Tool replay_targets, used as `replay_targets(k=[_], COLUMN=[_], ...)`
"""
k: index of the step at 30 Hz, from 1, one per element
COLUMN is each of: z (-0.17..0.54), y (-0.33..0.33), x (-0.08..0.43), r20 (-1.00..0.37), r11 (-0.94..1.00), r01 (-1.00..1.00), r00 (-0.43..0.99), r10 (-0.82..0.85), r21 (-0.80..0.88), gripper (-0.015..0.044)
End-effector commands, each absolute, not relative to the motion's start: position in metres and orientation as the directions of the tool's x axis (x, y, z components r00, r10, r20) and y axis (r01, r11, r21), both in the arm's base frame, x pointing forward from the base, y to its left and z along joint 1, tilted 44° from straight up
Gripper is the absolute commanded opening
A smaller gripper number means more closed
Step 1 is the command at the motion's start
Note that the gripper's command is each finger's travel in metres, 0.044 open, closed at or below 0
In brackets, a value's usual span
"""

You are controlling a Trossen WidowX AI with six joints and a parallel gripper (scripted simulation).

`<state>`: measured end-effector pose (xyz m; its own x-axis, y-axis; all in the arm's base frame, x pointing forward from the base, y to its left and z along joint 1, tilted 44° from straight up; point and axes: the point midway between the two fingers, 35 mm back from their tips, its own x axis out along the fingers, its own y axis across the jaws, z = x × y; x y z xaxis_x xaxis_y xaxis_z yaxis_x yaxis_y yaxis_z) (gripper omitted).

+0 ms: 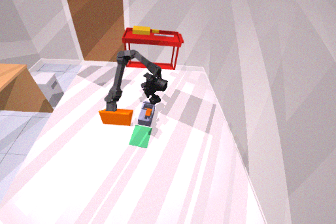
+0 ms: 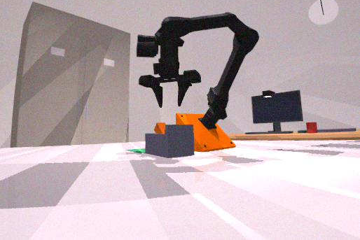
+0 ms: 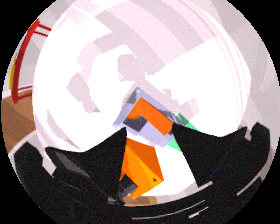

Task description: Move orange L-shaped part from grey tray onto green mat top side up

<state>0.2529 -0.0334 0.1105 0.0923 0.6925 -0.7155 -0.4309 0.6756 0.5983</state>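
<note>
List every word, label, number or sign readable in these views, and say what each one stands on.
None: no readable text in any view.
Wall clock: plain face, one hand, no numerals.
Cabinet: two pale plates, blank or too blurred to read.
Monitor: dark screen, nothing on it.
Yellow box on the red cart: no marking seen.
Grey tray, orange part, green mat: unmarked.
</note>
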Motion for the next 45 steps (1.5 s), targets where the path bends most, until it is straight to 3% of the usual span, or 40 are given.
replay_targets(k=[1, 8, 45], z=[0.095, 0.08, 0.037], y=[-0.051, -0.067, -0.027], x=[0.25, 0.245, 0.251], r20=[-0.721, -0.72, -0.719], r11=[0.503, 0.212, 0.213], r01=[-0.773, -0.973, -0.973], r00=[0.086, 0.083, 0.084], r10=[0.687, 0.69, 0.69], r21=[0.386, 0.092, 0.091], gripper=[0.028, 0.028, 0.028])
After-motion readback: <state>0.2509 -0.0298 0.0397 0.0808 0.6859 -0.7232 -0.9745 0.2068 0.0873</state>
